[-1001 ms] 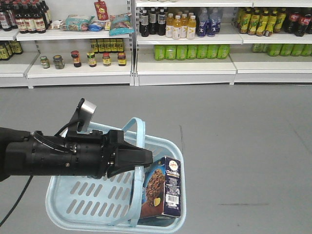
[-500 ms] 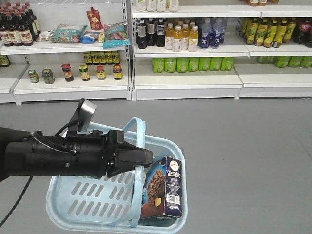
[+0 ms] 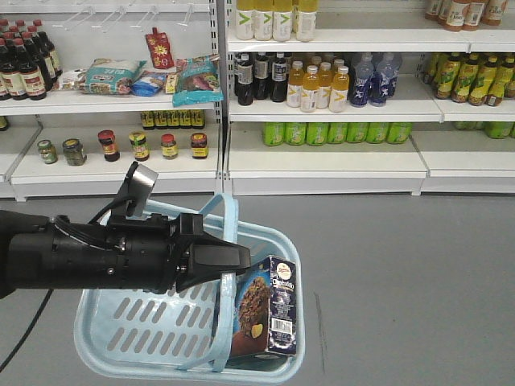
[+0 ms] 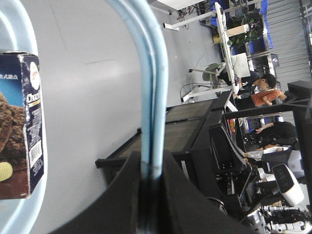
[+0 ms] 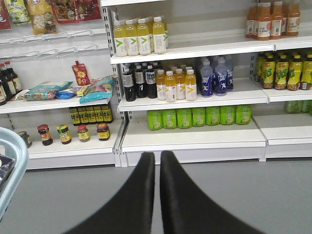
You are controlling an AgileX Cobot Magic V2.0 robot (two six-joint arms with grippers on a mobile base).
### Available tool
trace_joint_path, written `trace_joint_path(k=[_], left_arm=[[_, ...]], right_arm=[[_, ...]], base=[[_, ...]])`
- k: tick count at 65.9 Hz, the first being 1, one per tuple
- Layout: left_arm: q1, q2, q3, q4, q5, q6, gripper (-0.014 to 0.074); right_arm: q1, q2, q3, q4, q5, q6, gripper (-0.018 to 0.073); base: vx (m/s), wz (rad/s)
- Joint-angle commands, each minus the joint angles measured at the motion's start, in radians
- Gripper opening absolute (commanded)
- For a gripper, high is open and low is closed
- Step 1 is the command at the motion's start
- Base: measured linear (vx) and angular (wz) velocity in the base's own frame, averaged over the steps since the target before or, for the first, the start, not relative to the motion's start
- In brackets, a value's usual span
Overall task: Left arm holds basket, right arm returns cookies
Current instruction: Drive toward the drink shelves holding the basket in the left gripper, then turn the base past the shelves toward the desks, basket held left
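Observation:
My left gripper (image 3: 245,257) is shut on the two hoop handles of the light blue basket (image 3: 105,354) and holds it above the grey floor. In the left wrist view the jaws (image 4: 150,163) clamp both handles (image 4: 151,73). The navy-and-brown cookies box (image 3: 265,310) stands upright in the basket's right end; it also shows in the left wrist view (image 4: 22,122). My right gripper (image 5: 157,155) is shut and empty, pointing at the shelves. It is out of the front view. The basket's rim (image 5: 12,146) shows at the left edge of the right wrist view.
White store shelves (image 3: 322,161) stand ahead across the grey floor, with yellow drink bottles (image 5: 139,36), dark bottles, green bottles (image 5: 195,117), jars (image 3: 133,145) and snack bags (image 3: 193,80). Behind me are the black robot base (image 4: 195,141), desks and a seated person (image 4: 265,90).
The shelves have shifted down and to the right in the front view, and higher shelves have come into view. The left arm, basket and cookies box keep the same pose.

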State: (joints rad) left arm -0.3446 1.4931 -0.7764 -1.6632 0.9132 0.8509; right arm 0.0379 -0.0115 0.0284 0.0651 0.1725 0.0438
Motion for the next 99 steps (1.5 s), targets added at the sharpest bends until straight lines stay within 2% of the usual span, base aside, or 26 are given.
trace_joint_path(k=[1, 60, 99], left_arm=[[-0.004, -0.043, -0.029, -0.117, 0.064, 0.016, -0.0003], [-0.004, -0.043, -0.029, -0.117, 0.063, 0.016, -0.0003], [-0.004, -0.043, -0.029, -0.117, 0.063, 0.016, -0.0003]], right_arm=[[-0.007, -0.013, 0.017, -0.005, -0.073, -0.006, -0.0006], [-0.007, -0.013, 0.017, -0.005, -0.075, -0.006, -0.0006], [-0.007, -0.013, 0.017, -0.005, -0.075, -0.006, -0.0006]], base=[[0.43, -0.03], [0.39, -0.08], [0.25, -0.79]])
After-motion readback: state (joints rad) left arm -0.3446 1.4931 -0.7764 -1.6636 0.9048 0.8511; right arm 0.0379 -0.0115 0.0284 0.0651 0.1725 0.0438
